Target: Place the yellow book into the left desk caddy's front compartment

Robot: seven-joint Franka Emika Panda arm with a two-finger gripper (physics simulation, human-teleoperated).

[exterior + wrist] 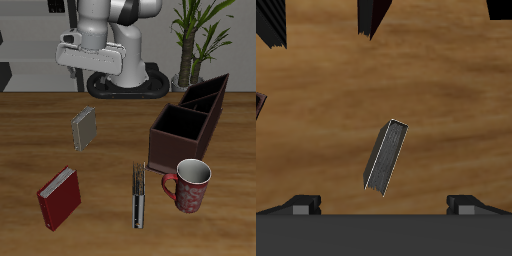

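Our gripper (pixel 384 206) hangs high over the yellow book (pixel 85 127), fingers spread wide and empty. The book stands on the table, well apart from the left desk caddy (pixel 190 122). We risk tipping it on descent. The red book (pixel 59 197), thin dark book (pixel 138 194) and mug (pixel 190 185) sit nearer the front edge; the mug crowds the front compartment (pixel 180 122).

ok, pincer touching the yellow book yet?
Apart. Wrist view shows bare tabletop between the pincer fingertips and the yellow book lying below; exterior view has the pincer raised well above it.
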